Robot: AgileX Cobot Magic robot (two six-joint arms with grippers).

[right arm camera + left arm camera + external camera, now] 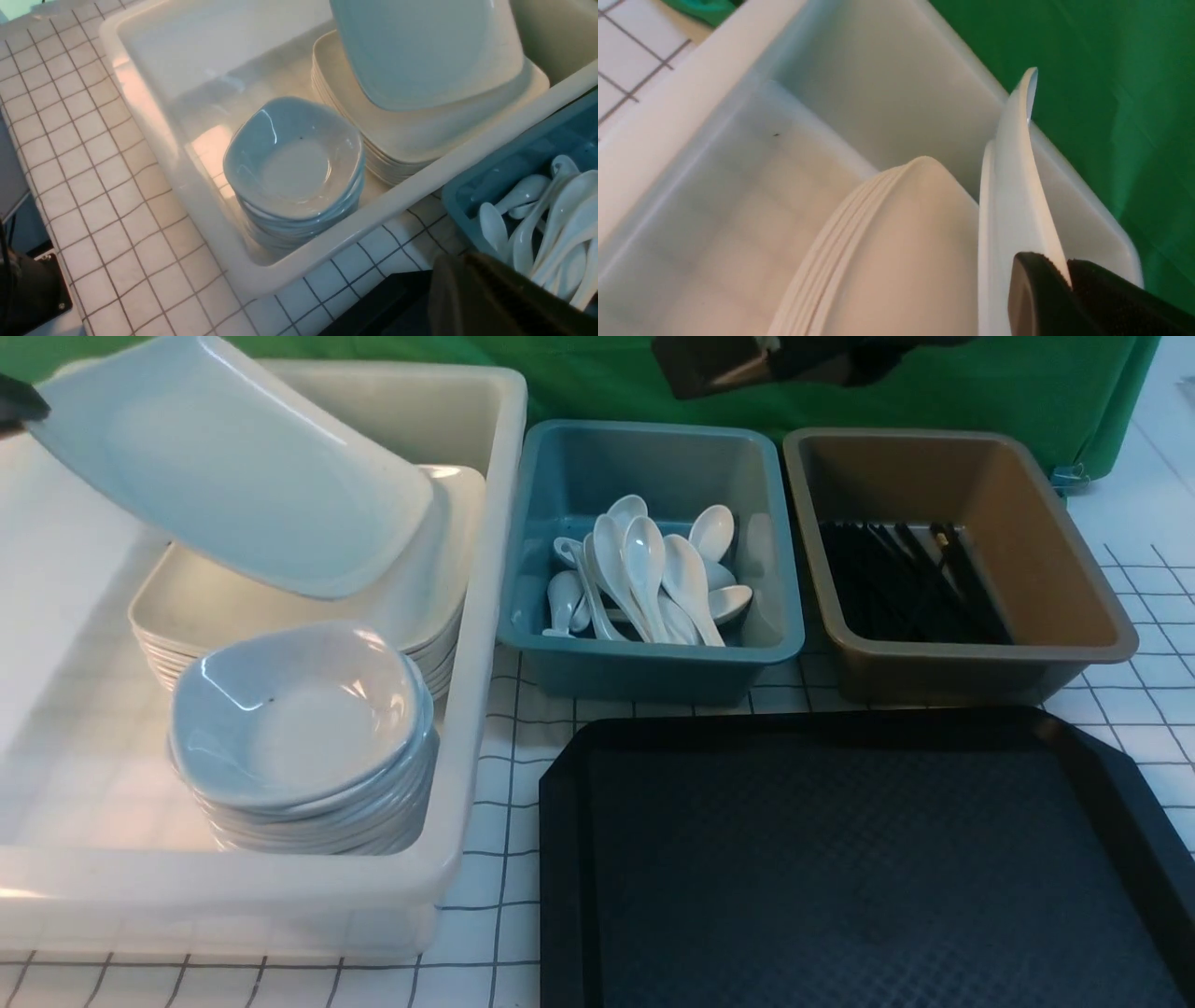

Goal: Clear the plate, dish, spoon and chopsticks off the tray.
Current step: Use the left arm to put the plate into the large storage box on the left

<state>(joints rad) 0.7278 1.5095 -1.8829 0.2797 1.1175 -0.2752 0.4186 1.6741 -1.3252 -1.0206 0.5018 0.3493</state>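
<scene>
**A:** Where is the plate?

**B:** The plate (pixel 233 467) hangs tilted inside the white tub (pixel 485 411), at the left of the tabletop (pixel 504 784). Its lower edge is over the stack of plates (pixel 187 607). I cannot tell whether it touches the stack.

**A:** What has hold of it?

**B:** The left fingers (pixel 1031 298). They are pinched closed on the plate's rim at its raised end, one on each face.

**A:** And the right fingers?

**B:** The right fingers (pixel 490 298) show only as a dark blur near the teal tub (pixel 653 663). They are closed together, with nothing between them.

**A:** The other things?

**B:** The spoons (pixel 644 569) lie heaped in the teal tub and the chopsticks (pixel 906 583) in the brown tub (pixel 980 672). The small dishes (pixel 299 719) are stacked in the white tub, just in front of the stack of plates. The tray (pixel 840 859) lies on the tabletop in front of the teal and brown tubs.
</scene>
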